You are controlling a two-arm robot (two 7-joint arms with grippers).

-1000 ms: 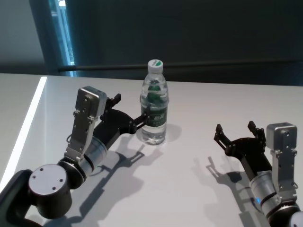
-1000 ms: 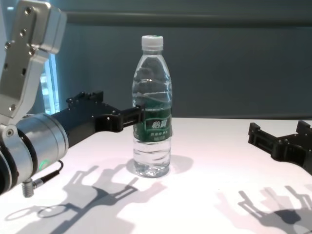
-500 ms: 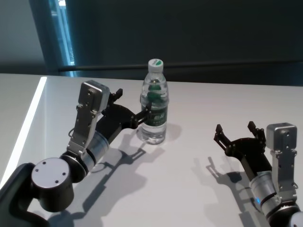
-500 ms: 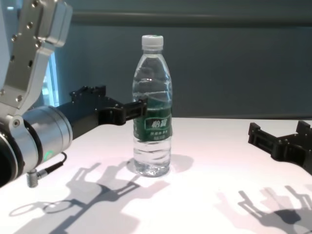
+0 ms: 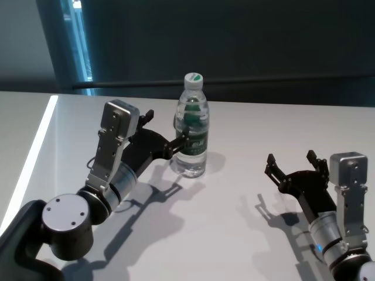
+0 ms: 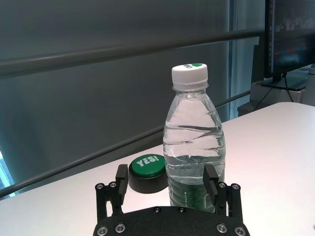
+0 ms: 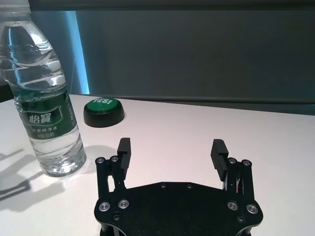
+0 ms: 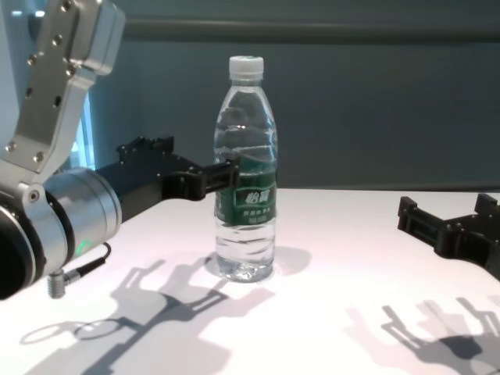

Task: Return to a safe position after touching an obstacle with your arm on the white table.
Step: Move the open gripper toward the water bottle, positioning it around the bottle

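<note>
Clear plastic, the bottle [image 5: 191, 133] stood upright mid-bench [image 5: 234, 193], full of water yet tall and tippy, one finger of the spread left gripper [image 8: 181, 166] touching its label from nine o'clock. Right gripper [image 5: 295, 166] idled at four o'clock, fingers spread.

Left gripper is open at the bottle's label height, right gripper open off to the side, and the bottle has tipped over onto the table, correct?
Not quite: the bottle stands upright on the white table, as the chest view shows. The rest holds: the left gripper is open at label height, and the right gripper is open off to the side.
</note>
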